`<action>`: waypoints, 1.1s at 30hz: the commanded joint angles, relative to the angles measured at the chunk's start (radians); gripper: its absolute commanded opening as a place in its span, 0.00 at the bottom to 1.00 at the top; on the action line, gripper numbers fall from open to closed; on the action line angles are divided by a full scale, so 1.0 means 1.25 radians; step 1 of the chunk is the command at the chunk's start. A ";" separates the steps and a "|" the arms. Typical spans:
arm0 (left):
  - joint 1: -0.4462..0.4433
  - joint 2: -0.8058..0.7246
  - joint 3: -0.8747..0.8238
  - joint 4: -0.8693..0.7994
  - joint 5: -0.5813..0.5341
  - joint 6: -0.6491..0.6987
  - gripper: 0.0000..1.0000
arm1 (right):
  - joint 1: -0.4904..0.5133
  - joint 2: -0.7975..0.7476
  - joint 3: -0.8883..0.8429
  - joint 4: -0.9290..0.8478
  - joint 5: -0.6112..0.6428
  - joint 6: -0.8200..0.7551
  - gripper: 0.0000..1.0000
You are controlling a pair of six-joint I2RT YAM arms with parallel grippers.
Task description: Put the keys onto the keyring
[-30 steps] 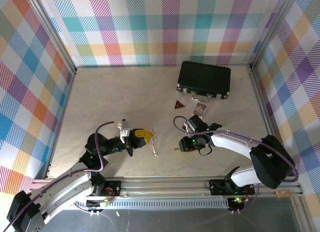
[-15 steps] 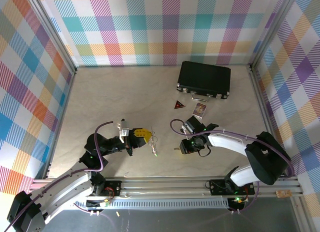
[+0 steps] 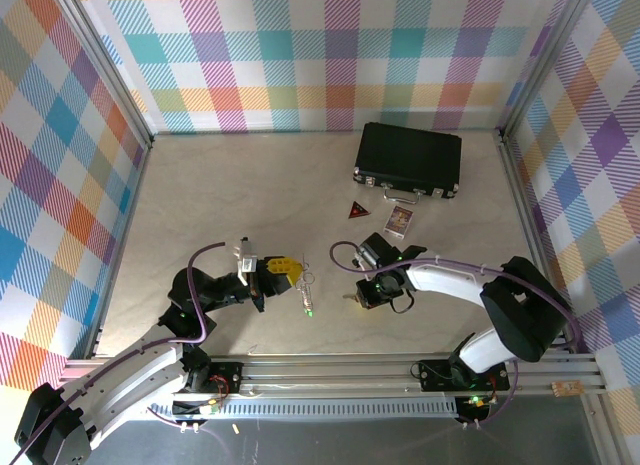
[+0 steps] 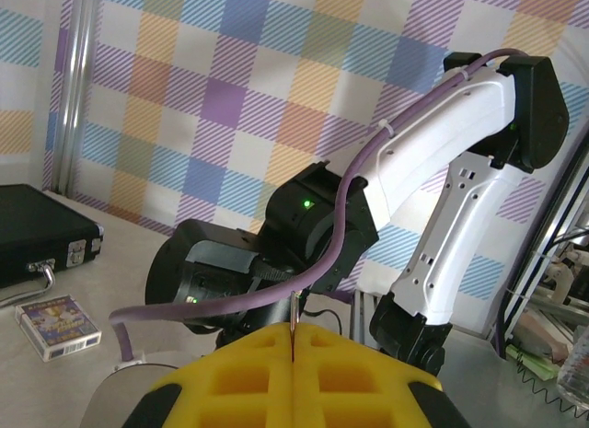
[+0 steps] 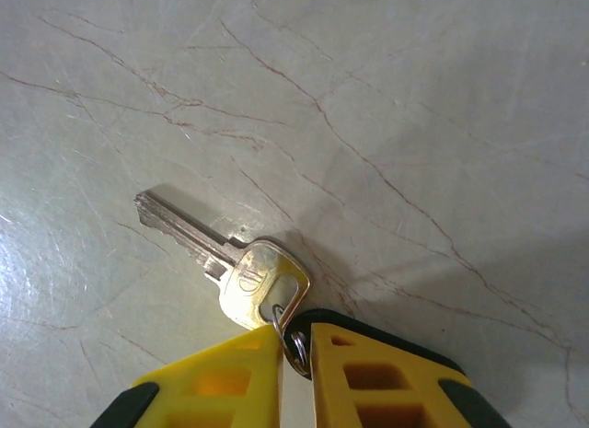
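My left gripper (image 3: 288, 272) is shut on a thin metal wire (image 4: 294, 310) of the keyring (image 3: 307, 288). The pale chain hangs from its yellow tips, and a small green bit (image 3: 310, 310) shows at its low end. To the right, my right gripper (image 3: 359, 298) points down at the table. A metal key (image 5: 241, 279) lies flat there, blade toward the upper left. The small ring (image 5: 296, 343) through its head sits in the narrowing gap of my right gripper (image 5: 294, 347). A black curved edge (image 5: 368, 323) shows behind the right finger; I cannot tell what it is.
A black case (image 3: 408, 160) stands at the back right, with a dark red triangle (image 3: 356, 211) and a small patterned card (image 3: 399, 219) in front of it. Plaid walls and metal rails (image 3: 125, 225) bound the table. The right arm (image 4: 442, 198) crosses the left wrist view.
The right gripper has slid a little left and its jaws have narrowed around the key's small ring. The left gripper and the hanging chain have barely moved.
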 commanded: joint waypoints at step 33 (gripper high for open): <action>0.016 -0.091 -0.015 -0.003 -0.006 0.000 0.00 | 0.020 0.406 0.418 -0.643 -0.161 -0.065 0.04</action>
